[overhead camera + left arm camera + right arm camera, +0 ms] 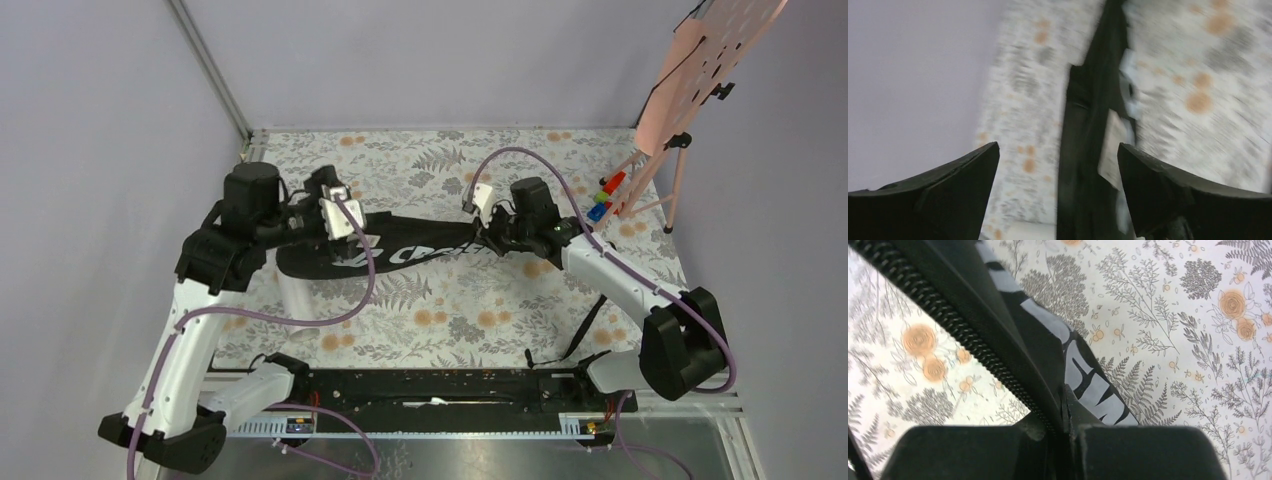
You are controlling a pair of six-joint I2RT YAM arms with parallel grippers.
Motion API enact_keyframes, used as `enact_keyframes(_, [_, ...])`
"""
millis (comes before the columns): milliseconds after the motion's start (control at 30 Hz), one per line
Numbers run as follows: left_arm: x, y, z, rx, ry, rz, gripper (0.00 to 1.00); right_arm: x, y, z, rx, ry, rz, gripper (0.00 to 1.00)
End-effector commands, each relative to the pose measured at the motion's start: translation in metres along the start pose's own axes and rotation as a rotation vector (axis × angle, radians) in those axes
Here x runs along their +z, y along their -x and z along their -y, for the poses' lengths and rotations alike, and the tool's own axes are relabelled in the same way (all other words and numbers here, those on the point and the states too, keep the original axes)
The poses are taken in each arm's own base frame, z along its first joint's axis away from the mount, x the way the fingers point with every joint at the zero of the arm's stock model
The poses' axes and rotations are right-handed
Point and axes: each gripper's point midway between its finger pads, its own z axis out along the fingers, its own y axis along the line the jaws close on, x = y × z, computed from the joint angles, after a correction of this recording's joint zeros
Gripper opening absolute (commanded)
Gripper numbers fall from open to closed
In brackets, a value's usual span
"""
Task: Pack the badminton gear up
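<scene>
Showing one black racket-shaped bag [400, 255] held up by the right gripper over the middle of the flower-printed table [450, 310], wide end to the left, narrow end to the right, white lettering facing up. What the bag contains cannot be seen from any view. One pink perforated board [710, 60] stands on its stand at the far right corner, with a few small coloured toys [605, 195] at its feet. One black strap [590, 335] lies on the cloth near the right arm's base.

The left gripper [1058, 146] hangs over the wide end of the bag with its two fingers [948, 185] spread far apart. It holds nothing, and it does not touch the fabric.

The right gripper [1068, 432] is at the narrow end. Its fingers are pressed together, pinching the bag's edge just beside the zipper teeth [963, 340], with the lettered panel running off beyond them.
</scene>
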Motion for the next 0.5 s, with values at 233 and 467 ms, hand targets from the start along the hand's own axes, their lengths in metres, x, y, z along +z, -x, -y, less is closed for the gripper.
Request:
enact_keyframes(233, [-0.156,0.076,-0.2,-0.567,1.283,0.53,0.99,-0.034,0.093,-0.001,0.542,0.006,0.072,0.0])
enact_keyframes(467, [-0.119,0.031,-0.18,-0.875,1.242,0.514,0.99,-0.024,0.154,-0.029,0.867,0.222,0.162,0.0])
